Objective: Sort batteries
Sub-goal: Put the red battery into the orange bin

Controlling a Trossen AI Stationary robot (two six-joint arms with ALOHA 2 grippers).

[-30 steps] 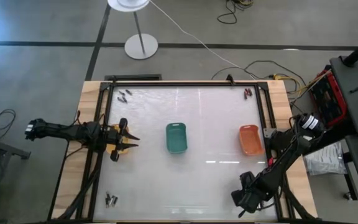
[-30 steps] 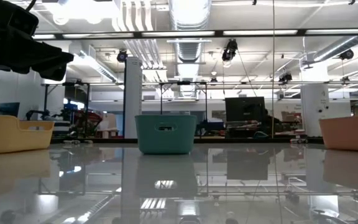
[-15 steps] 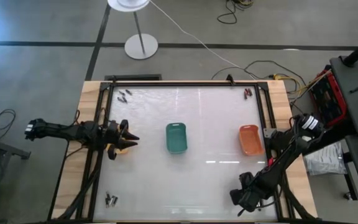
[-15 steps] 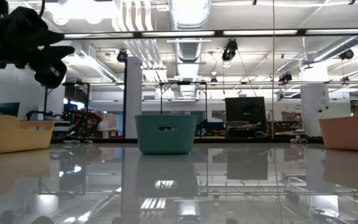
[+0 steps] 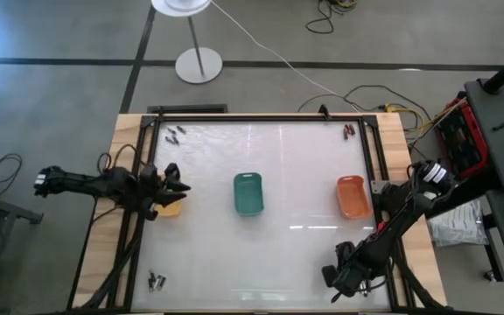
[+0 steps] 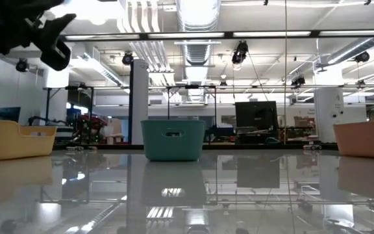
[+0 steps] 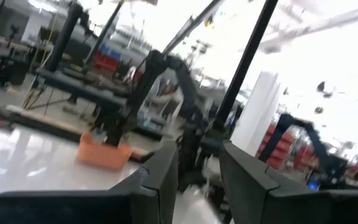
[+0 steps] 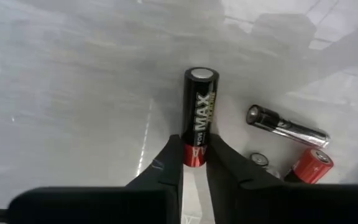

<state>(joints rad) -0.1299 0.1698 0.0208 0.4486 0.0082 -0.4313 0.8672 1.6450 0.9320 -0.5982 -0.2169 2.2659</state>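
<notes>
My right gripper is at the table's near right corner, shut on a black battery with a red end. Three more batteries lie beside it on the table. Other small battery groups lie at the far left, far right and near left corners. My left gripper hovers open above the far end of the yellow tray, holding nothing; the low view shows it high up. My right gripper pinches the battery's red end between its two fingertips, coming from above and slanting down. The fingers run along the battery, whose black body and silver cap stick out beyond them. Whether it is off the table does not show.
A green tray sits mid-table and an orange tray to its right. A black frame runs round the glossy white top. Open surface lies between the trays and toward the near edge.
My left gripper has risen from over the yellow tray and drawn back a little toward the table's left and far edges, tipping up toward level, so more of the tray shows. My right arm has kept nearly still.
</notes>
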